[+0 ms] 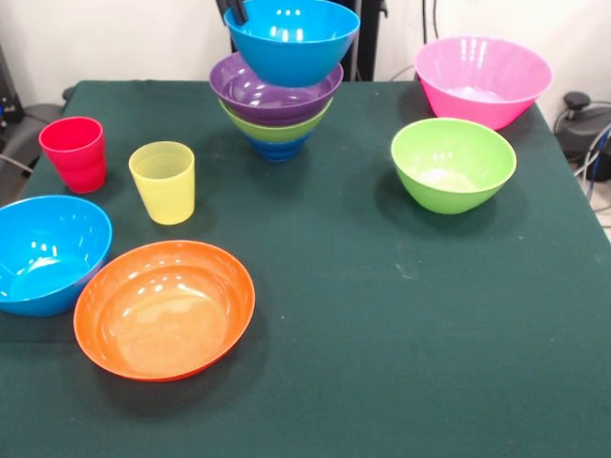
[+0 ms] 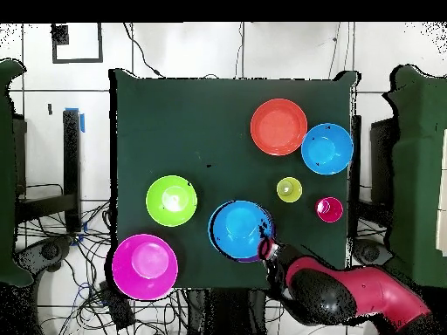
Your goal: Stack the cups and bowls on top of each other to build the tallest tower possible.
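The tower stands at the table's far middle: a small dark blue bowl [image 1: 279,149] lowest, then lime green [image 1: 277,130] and purple [image 1: 272,95], with a light blue bowl [image 1: 291,43] [image 2: 240,229] held in the air above them, tilted. My gripper [image 1: 235,11] [image 2: 266,248] is shut on that bowl's rim. The red cup [image 1: 73,153] [image 2: 329,209] and yellow cup [image 1: 163,181] [image 2: 289,188] stand upright, apart. Loose bowls: orange [image 1: 164,308] [image 2: 278,126], light blue [image 1: 46,253] [image 2: 327,148], lime green [image 1: 452,164] [image 2: 171,201], pink [image 1: 482,79] [image 2: 144,267].
A dark green cloth covers the table [image 1: 382,334]. The pink bowl sits close to the table's corner. My red and black arm [image 2: 349,297] reaches in from the table's edge beside the tower. Cables lie on the floor around the table.
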Controlling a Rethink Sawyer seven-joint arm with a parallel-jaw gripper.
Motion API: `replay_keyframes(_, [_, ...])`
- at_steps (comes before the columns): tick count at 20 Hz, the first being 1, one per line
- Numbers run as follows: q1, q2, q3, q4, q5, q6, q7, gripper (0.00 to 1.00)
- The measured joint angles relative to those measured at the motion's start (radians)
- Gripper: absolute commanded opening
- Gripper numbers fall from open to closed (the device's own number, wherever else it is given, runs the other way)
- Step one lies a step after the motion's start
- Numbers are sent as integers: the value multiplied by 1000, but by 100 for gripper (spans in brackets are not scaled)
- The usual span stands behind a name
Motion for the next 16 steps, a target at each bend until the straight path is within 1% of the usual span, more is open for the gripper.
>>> replay_keyframes(16, [-47, 10, 0, 10, 0, 0, 0, 0])
